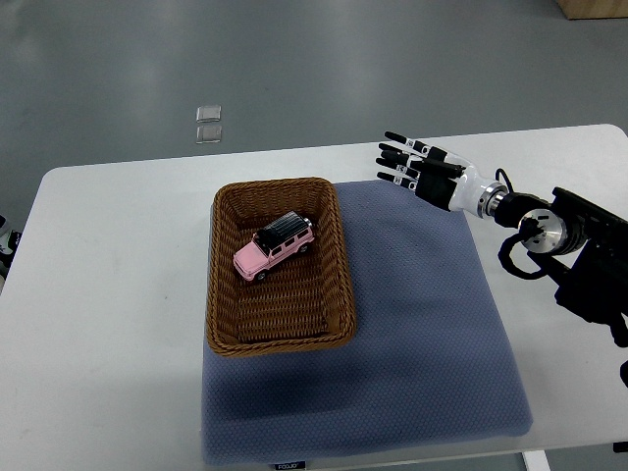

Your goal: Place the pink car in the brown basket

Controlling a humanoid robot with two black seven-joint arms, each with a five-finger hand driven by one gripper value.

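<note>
A pink toy car (273,247) with a black roof lies inside the brown wicker basket (224,324), near its middle, angled toward the far right corner. The basket stands on the left part of a blue-grey mat (422,324). My right hand (407,163) comes in from the right edge and hovers over the mat's far right corner, to the right of the basket and apart from it. Its fingers are spread and hold nothing. Only a small part of the left arm shows, at the left edge.
The white table (108,294) carries the mat and basket. Two small clear square objects (208,125) lie on the grey floor beyond the table's far edge. A brown box corner (594,8) shows at the top right.
</note>
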